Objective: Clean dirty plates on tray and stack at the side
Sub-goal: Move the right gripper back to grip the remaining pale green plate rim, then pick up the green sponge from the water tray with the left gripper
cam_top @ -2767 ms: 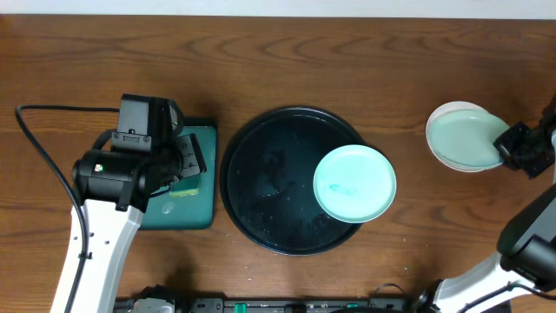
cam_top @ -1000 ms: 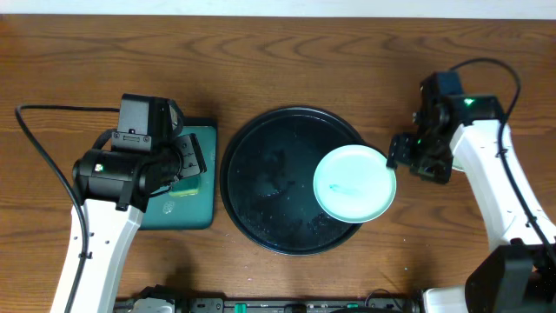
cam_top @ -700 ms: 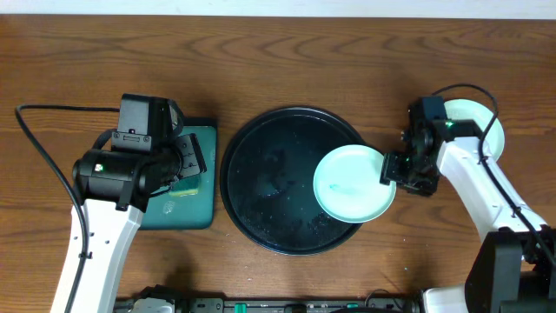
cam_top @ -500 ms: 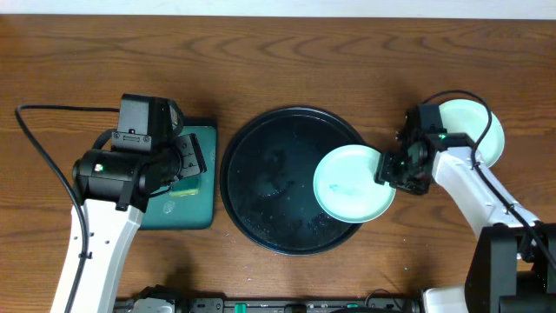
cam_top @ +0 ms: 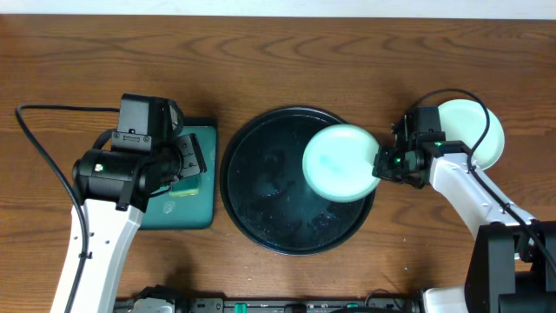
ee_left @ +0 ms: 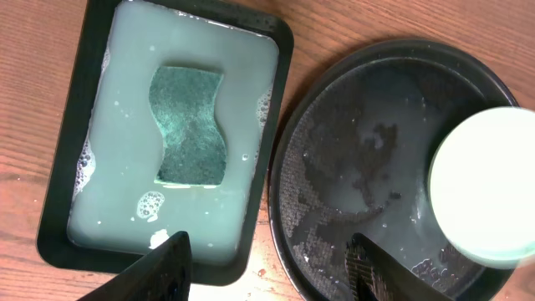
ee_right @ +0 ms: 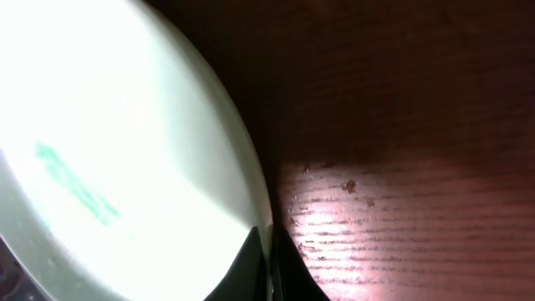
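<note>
A mint-green plate (cam_top: 339, 163) with a teal smear is lifted and tilted over the right part of the large round black tray (cam_top: 261, 209). My right gripper (cam_top: 382, 163) is shut on the plate's right rim; the right wrist view shows the fingers (ee_right: 269, 259) pinching the rim of the plate (ee_right: 109, 167). Two more plates (cam_top: 473, 130) are stacked on the table at the far right. My left gripper (ee_left: 267, 267) is open and empty above the gap between the sponge tray and the round tray (ee_left: 351, 192). The plate also shows in the left wrist view (ee_left: 489, 192).
A rectangular black tray (cam_top: 204, 209) of soapy water with a green sponge (ee_left: 191, 125) lies at the left, under the left arm. A black cable (cam_top: 39, 148) runs along the left side. Bare wood lies behind and in front of the round tray.
My right arm came from the plate stack at the far right to the plate in the tray, shut on its right rim, and lifted it up and leftward. The left arm has not moved.
</note>
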`<act>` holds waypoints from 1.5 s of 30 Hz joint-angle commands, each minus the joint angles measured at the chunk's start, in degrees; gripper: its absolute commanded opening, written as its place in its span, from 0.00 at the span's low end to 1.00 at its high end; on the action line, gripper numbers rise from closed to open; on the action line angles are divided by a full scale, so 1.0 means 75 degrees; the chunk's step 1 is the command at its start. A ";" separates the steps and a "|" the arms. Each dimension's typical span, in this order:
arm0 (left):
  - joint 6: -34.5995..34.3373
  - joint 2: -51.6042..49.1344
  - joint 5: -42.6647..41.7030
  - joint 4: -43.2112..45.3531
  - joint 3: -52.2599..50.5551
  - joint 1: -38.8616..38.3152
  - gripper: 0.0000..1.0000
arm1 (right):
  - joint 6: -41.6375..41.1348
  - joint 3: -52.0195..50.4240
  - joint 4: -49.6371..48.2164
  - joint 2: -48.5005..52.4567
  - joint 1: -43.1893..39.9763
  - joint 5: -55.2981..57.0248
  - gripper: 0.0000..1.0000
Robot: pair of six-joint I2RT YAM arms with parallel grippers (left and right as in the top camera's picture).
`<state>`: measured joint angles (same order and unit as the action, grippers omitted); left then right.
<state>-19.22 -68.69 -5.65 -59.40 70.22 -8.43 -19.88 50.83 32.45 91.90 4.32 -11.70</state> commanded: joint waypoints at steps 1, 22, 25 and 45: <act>0.0099 -0.0023 0.0044 -0.0012 0.0017 -0.0023 0.60 | 0.0032 -0.0029 -0.0044 0.0000 0.0076 -0.0216 0.01; -0.0565 -0.2430 0.0968 0.0699 -0.0335 0.0335 0.45 | -0.1058 -0.0032 -0.0388 0.0006 0.1445 -0.0507 0.02; -0.0560 -0.3077 0.0959 0.0965 -0.0335 0.0656 0.47 | -0.0918 -0.0032 -0.0364 0.0006 0.1454 -0.0597 0.02; 0.0128 -0.5231 0.0291 0.1658 -0.0341 0.1116 0.24 | -0.0828 -0.0035 -0.0382 0.0006 0.1454 -0.0676 0.02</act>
<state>-19.25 -107.04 -2.68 -47.53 68.38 -0.16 -26.15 50.81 29.85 91.90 15.03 -15.90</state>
